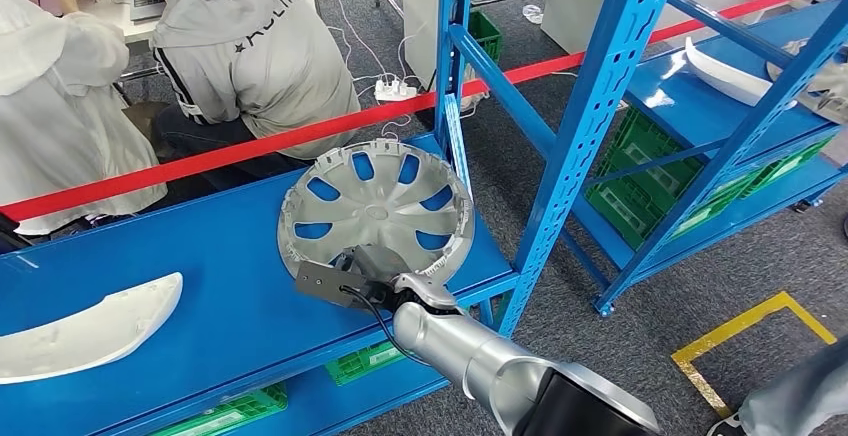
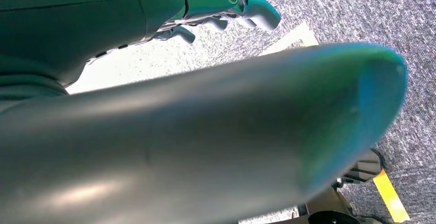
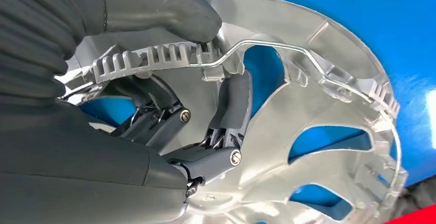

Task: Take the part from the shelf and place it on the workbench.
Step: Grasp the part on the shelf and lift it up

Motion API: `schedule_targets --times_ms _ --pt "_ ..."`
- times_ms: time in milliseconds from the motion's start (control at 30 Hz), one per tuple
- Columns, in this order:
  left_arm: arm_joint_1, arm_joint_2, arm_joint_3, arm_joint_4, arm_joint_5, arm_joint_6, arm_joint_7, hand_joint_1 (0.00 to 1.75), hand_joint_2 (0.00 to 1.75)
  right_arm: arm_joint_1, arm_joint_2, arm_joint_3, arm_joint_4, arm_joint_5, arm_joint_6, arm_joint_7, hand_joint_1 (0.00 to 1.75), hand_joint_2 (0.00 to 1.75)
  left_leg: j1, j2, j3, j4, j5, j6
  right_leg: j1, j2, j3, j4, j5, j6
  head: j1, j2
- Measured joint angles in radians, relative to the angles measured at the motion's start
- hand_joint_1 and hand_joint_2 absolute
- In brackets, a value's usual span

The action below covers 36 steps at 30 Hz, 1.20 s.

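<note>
The part is a silver wheel cover (image 1: 375, 206) with its ribbed inner side up, resting on the blue shelf (image 1: 200, 256) near the shelf's right front corner. My right hand (image 1: 362, 274) reaches in over the front edge and grips the near rim. In the right wrist view the thumb (image 3: 154, 8) presses the outside of the wheel cover (image 3: 329, 111) by its wire ring, and the fingers (image 3: 234, 106) press the inside. In the left wrist view my left hand (image 2: 154, 100) hangs over the grey carpet, fingers (image 2: 226, 0) stretched out and holding nothing.
A white curved panel (image 1: 90, 331) lies at the shelf's left. A blue upright post (image 1: 590, 126) stands just right of the wheel cover. A second rack holds another white panel (image 1: 725, 71) and green crates (image 1: 640, 171). Two people (image 1: 250, 46) sit behind red tape (image 1: 250, 146). Yellow floor marking (image 1: 750, 331) lies right.
</note>
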<state>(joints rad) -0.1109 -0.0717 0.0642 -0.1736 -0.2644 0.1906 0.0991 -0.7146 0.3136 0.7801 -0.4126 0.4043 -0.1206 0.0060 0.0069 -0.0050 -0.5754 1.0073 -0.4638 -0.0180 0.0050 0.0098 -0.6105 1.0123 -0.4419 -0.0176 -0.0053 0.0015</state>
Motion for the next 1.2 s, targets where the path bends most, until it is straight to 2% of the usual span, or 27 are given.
schedule_targets --times_ms 333,433,733,867,1100,1133,1167,1200 --pt "0.004 0.0 0.013 0.0 -0.001 -0.01 -0.01 0.0 0.0 0.001 0.003 -0.053 -0.068 -0.014 -0.045 -0.115 1.75 1.75 0.0 0.0 -0.002 0.0 0.0 -0.001 0.0 0.0 -0.002 0.001 0.0 0.0 0.0 0.0" --pt "0.005 0.001 0.013 0.0 -0.006 -0.019 -0.018 0.0 0.0 0.0 -0.001 -0.085 -0.165 -0.011 -0.067 -0.147 1.75 1.75 0.0 0.0 -0.003 0.0 0.0 -0.001 0.0 0.0 -0.003 0.001 0.0 0.0 0.0 0.0" --pt "0.007 0.005 0.02 0.0 -0.01 -0.026 -0.025 0.0 0.0 0.01 -0.036 -0.139 -0.555 0.005 -0.086 -0.175 1.75 1.75 0.0 0.0 -0.005 0.0 0.0 -0.001 0.0 0.0 -0.006 0.001 0.0 -0.001 0.0 0.0" --pt "0.008 0.005 0.021 0.0 -0.01 -0.025 -0.025 0.0 1.75 0.04 -0.048 -0.138 -0.679 0.005 -0.102 -0.209 1.75 1.75 0.0 0.0 -0.005 0.0 -0.001 -0.002 0.0 0.0 -0.006 0.001 -0.001 -0.001 0.0 0.0" --pt "0.008 0.007 0.021 0.0 -0.022 -0.023 -0.024 0.0 1.75 0.084 -0.07 -0.117 -0.836 0.017 -0.14 -0.239 1.75 1.75 0.0 0.0 -0.005 0.0 -0.001 -0.002 0.0 0.0 -0.006 0.001 -0.001 -0.001 0.0 0.0" --pt "0.008 0.007 0.021 0.0 -0.023 -0.023 -0.024 0.0 1.75 0.088 -0.072 -0.112 -0.85 0.019 -0.142 -0.241 1.4 1.75 0.0 0.0 -0.005 0.0 -0.001 -0.002 0.0 0.0 -0.006 0.001 -0.001 -0.001 0.0 0.0" --pt "0.008 0.007 0.021 0.0 -0.024 -0.022 -0.025 0.0 1.75 0.092 -0.075 -0.107 -0.864 0.02 -0.144 -0.24 0.96 1.75 0.0 0.0 -0.005 0.0 -0.001 -0.002 0.0 0.0 -0.006 0.001 -0.001 -0.001 0.0 0.0" --pt "0.008 0.007 0.021 0.0 -0.024 -0.021 -0.026 0.0 1.31 0.094 -0.078 -0.102 -0.875 0.022 -0.145 -0.235 0.52 1.75 0.0 0.0 -0.005 0.0 -0.001 -0.002 0.0 0.0 -0.006 0.001 -0.001 -0.001 0.0 0.0"
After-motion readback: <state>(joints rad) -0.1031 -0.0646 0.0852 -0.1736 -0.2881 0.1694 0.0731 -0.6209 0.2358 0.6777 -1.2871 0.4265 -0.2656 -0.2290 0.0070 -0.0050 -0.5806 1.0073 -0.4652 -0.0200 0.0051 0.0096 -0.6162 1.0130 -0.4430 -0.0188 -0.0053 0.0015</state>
